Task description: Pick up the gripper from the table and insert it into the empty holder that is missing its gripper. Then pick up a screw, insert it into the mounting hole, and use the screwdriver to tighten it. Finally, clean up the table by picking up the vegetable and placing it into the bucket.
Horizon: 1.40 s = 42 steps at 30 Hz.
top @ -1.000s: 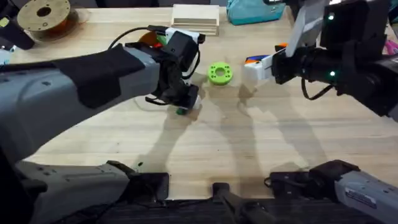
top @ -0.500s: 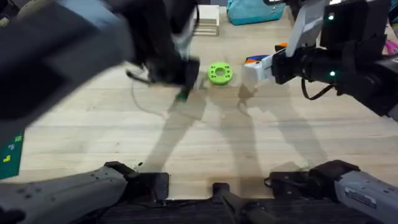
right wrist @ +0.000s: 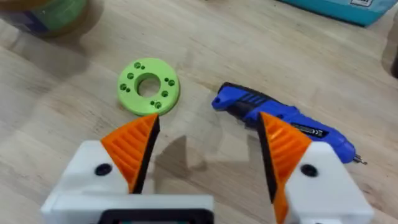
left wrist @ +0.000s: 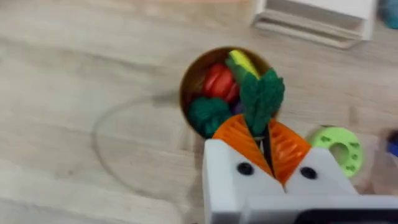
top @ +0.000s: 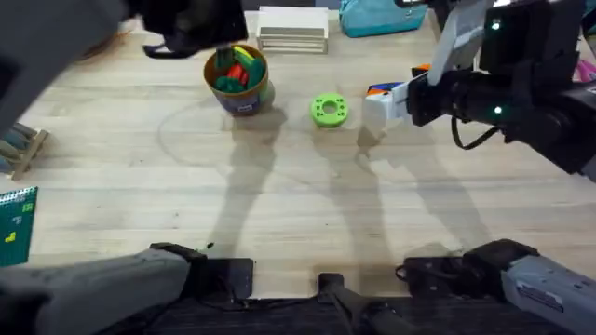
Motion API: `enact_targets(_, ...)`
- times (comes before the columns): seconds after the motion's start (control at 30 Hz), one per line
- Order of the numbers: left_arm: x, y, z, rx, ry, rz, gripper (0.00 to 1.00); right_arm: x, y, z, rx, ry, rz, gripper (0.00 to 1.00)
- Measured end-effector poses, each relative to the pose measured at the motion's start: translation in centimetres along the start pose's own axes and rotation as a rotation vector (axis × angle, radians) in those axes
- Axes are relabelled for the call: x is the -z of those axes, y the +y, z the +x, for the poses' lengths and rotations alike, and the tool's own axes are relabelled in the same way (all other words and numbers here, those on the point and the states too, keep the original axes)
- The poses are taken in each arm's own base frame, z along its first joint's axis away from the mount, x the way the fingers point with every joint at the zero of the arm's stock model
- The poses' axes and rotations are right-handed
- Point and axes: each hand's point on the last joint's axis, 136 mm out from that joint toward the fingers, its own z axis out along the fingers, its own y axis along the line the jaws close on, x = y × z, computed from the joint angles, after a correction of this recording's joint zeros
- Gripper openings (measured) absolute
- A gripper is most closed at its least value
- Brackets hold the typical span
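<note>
The left gripper point(left wrist: 264, 140) has its jaws closed on a green leafy toy vegetable, held just above the bucket point(top: 237, 79), which stands at the upper middle of the worktop point(top: 298, 205) and already holds red, green and yellow toy vegetables. The right gripper point(right wrist: 205, 149) hangs with jaws wide open and empty over the worktop, between a green ring point(right wrist: 148, 86) and a blue screwdriver point(right wrist: 283, 118) at the upper right.
</note>
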Motion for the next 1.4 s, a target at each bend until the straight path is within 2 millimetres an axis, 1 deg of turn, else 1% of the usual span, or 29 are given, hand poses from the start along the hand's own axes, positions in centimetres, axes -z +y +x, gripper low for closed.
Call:
enact_targets(0.03, -1.0, 0.3, 0.4, 0.027, 0.025, -0.021, 0.020, 0.0, 0.0, 0.0, 0.000, 0.000, 0.000, 0.919)
enact_targets(0.07, -4.3, 0.9, 1.9, 0.123, 0.103, -0.078, 0.020, 0.0, 0.0, 0.0, 0.000, 0.000, 0.000, 0.921)
enact_targets(0.2, -7.3, 0.4, 2.7, 0.219, 0.143, -0.096, 0.020, 0.0, 0.0, 0.0, 0.000, 0.000, 0.000, 0.922)
enact_targets(0.3, -8.4, -0.2, 2.8, 0.271, 0.152, -0.082, 0.020, 0.0, 0.0, 0.0, 0.000, 0.000, 0.000, 0.922)
enact_targets(0.47, -8.7, -0.5, 2.5, 0.316, 0.139, -0.074, 0.021, 0.0, 0.0, 0.0, 0.000, 0.000, 0.000, 0.921)
enact_targets(0.5, -8.7, -0.5, 2.5, 0.318, 0.139, -0.076, 0.049, 0.0, 0.0, 0.0, 0.000, 0.000, 0.000, 0.922)
enact_targets(0.57, -8.7, -0.4, 2.5, 0.325, 0.136, -0.079, 0.311, 0.0, 0.0, 0.0, 0.000, 0.000, 0.000, 0.921)
enact_targets(0.67, -8.7, -0.4, 2.5, 0.331, 0.134, -0.082, 0.800, 0.0, 0.0, 0.0, 0.000, 0.000, 0.000, 0.921)
enact_targets(0.7, -8.6, -0.4, 2.5, 0.334, 0.133, -0.082, 0.933, 0.0, 0.0, 0.0, 0.000, 0.000, 0.000, 0.921)
enact_targets(0.73, -8.6, -0.4, 2.5, 0.337, 0.134, -0.082, 0.971, 0.0, 0.0, 0.0, 0.000, 0.001, 0.000, 0.919)
enact_targets(0.87, -8.4, -0.2, 2.8, 0.330, 0.147, -0.086, 0.985, 0.0, 0.2, 1.2, -0.004, 0.049, -0.006, 0.921)
enact_targets(0.93, -7.6, 0.1, 3.2, 0.315, 0.164, -0.091, 0.987, 0.0, 0.2, 1.3, -0.014, 0.051, -0.006, 0.922)
enact_targets(1.0, -6.2, 0.5, 3.4, 0.293, 0.171, -0.093, 0.987, 0.1, 0.2, 1.3, -0.034, 0.054, -0.006, 0.922)
enact_targets(1.1, -2.7, 1.5, 3.5, 0.235, 0.161, -0.079, 0.987, 0.9, 0.2, 1.4, -0.067, 0.082, -0.008, 0.922)
enact_targets(1.17, -0.3, 2.2, 3.6, 0.191, 0.150, -0.068, 0.987, 2.3, 0.2, 0.4, -0.078, 0.078, -0.007, 0.923)
enact_targets(1.27, 3.0, 3.4, 4.4, 0.094, 0.145, -0.056, 0.988, 5.1, 0.2, -2.1, -0.084, 0.045, -0.004, 0.922)
enact_targets(1.33, 4.7, 4.0, 5.4, 0.010, 0.164, -0.040, 0.987, 7.1, 0.2, -3.2, -0.086, 0.034, -0.004, 0.924)
enact_targets(1.4, 6.0, 4.1, 6.5, -0.078, 0.194, -0.003, 0.987, 8.8, 0.3, -3.6, -0.100, 0.041, -0.006, 0.923)
